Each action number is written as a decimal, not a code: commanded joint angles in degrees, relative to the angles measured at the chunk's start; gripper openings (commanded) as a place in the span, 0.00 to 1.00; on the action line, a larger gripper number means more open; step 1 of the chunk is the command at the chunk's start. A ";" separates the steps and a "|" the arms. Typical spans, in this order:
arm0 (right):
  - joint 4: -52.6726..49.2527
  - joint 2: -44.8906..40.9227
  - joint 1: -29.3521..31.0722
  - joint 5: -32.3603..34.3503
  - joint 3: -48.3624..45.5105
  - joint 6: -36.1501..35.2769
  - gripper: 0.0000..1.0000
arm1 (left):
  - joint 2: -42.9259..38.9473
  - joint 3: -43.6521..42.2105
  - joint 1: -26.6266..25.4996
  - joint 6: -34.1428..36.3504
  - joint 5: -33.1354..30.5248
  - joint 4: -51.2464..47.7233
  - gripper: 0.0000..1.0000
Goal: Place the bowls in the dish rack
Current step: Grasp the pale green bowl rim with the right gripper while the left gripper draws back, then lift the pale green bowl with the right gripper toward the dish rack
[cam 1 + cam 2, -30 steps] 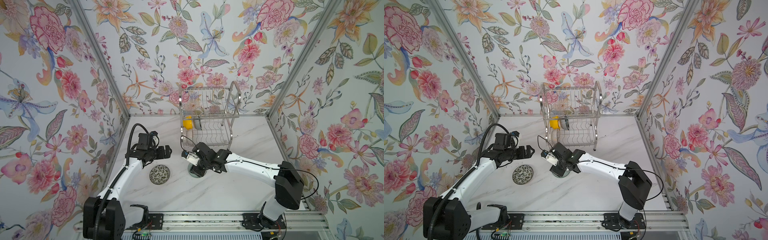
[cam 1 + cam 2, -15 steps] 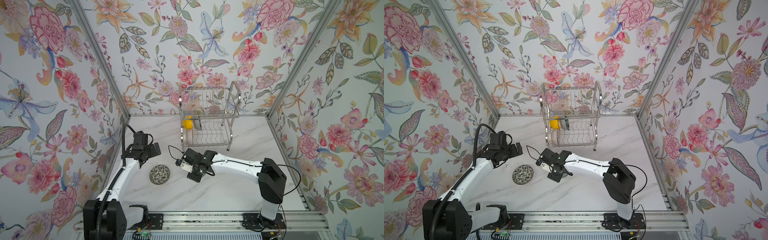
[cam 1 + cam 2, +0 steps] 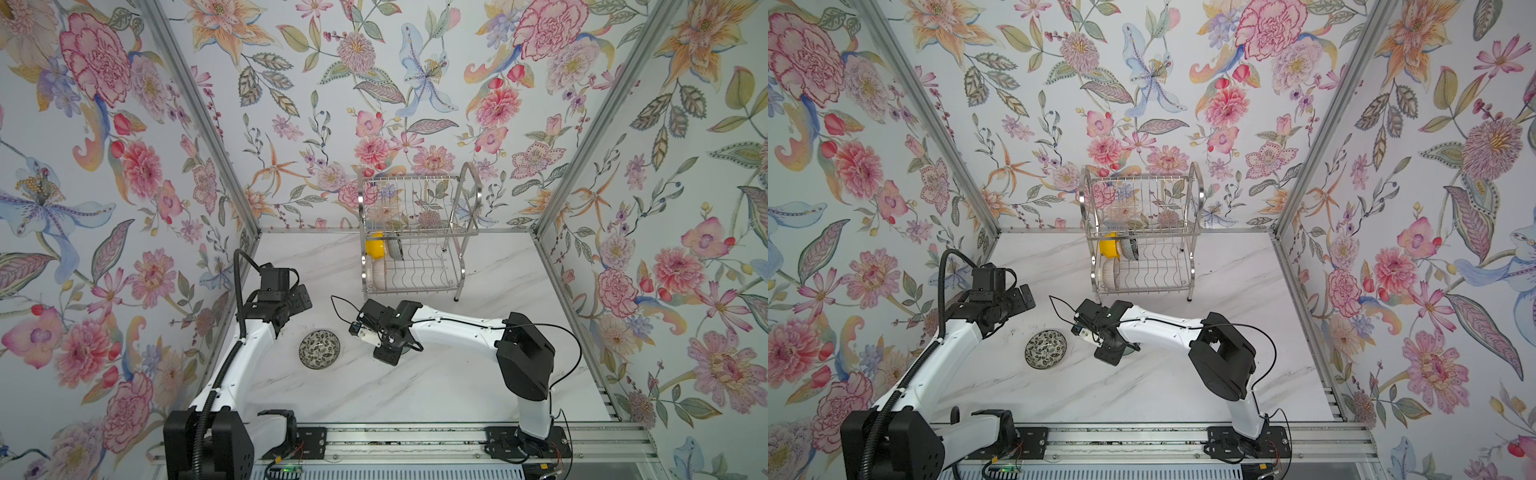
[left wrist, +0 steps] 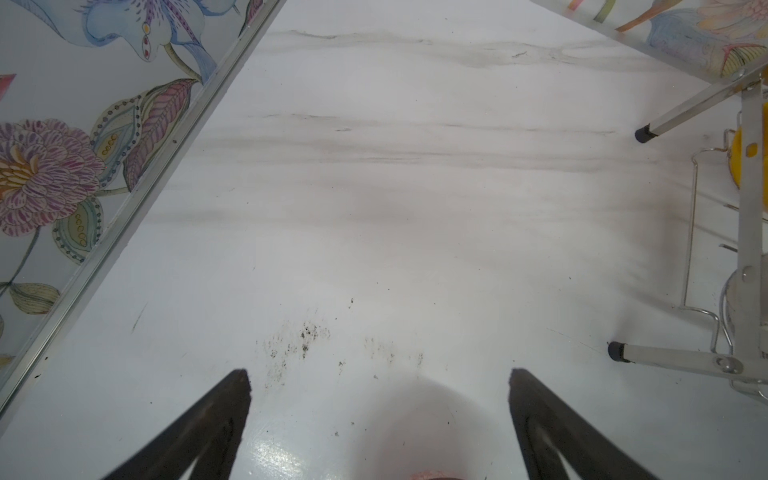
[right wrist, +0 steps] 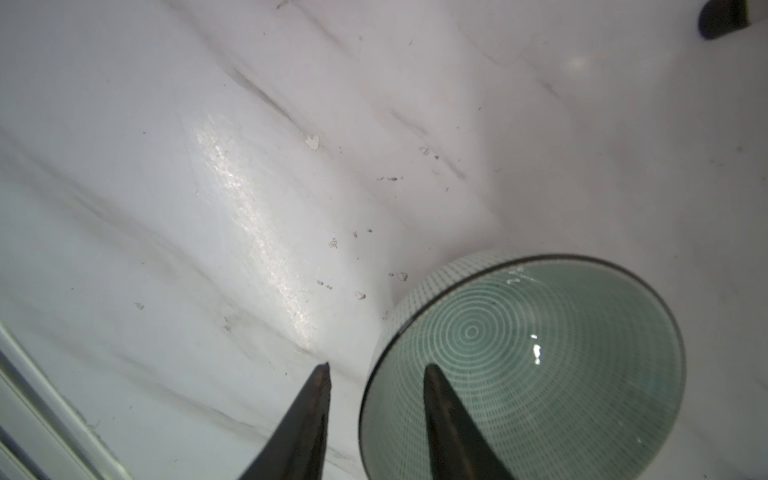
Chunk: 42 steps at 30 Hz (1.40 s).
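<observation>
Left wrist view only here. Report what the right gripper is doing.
Observer: The right gripper straddles the rim of the pale green bowl, one finger inside, one outside.
Operator: Now list what's loose on the table.
Observer: Besides that bowl, the speckled bowl sits upright between the arms.
Operator: Rack contents.
Observer: The dish rack holds three bowls: the yellow bowl, the dark bowl, the ribbed bowl.

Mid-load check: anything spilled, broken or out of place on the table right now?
Only grime: dark specks dot the table ahead of the left claw, and pale flakes lie beside the green bowl. Nothing looks tipped or broken.
</observation>
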 commanded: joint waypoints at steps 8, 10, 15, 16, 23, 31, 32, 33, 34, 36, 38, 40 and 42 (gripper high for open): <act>-0.26 2.65 0.95 1.99 0.91 0.53 0.30 | -1.54 0.70 1.31 -0.72 -2.81 -0.45 0.99; 0.49 2.44 0.86 2.13 0.37 0.77 0.28 | -1.31 0.70 1.34 -0.63 -2.43 -0.32 0.99; 1.23 2.21 0.89 2.57 -0.29 1.05 0.24 | -0.82 0.79 1.31 -0.46 -1.56 -0.15 0.99; 1.29 2.18 0.91 2.80 -0.33 1.01 0.23 | -0.79 0.79 1.34 -0.38 -1.51 -0.14 0.99; 2.53 0.42 0.71 4.36 -1.72 1.57 0.12 | -1.01 0.61 1.32 -0.28 -0.47 0.29 0.99; 2.53 -1.14 0.71 5.60 -2.48 1.70 0.05 | -0.93 0.52 1.31 0.59 2.71 0.65 0.99; 2.53 -1.49 0.71 5.90 -2.66 1.60 0.04 | -0.92 0.52 1.30 0.85 3.20 0.72 0.99; 2.53 -1.88 0.70 5.92 -2.86 1.42 0.04 | -0.99 0.45 1.35 1.18 3.64 0.80 0.99; 2.53 -2.12 0.63 6.05 -3.09 1.30 0.03 | -1.14 0.36 1.22 1.30 4.11 0.94 0.99; 2.83 -2.94 0.42 6.14 -3.48 1.10 0.02 | -1.53 -0.04 1.21 1.93 5.57 1.64 0.99; 3.43 -3.57 0.26 6.00 -3.93 0.97 0.01 | -1.78 -0.27 1.21 2.46 6.81 2.09 0.99; 3.90 -4.17 0.14 6.00 -4.36 0.91 0.01 | -1.95 -0.52 1.22 2.78 7.99 2.37 0.99; 4.52 -4.87 0.08 5.91 -4.93 0.85 0.01 | -2.31 -0.86 1.23 3.32 9.52 3.05 0.99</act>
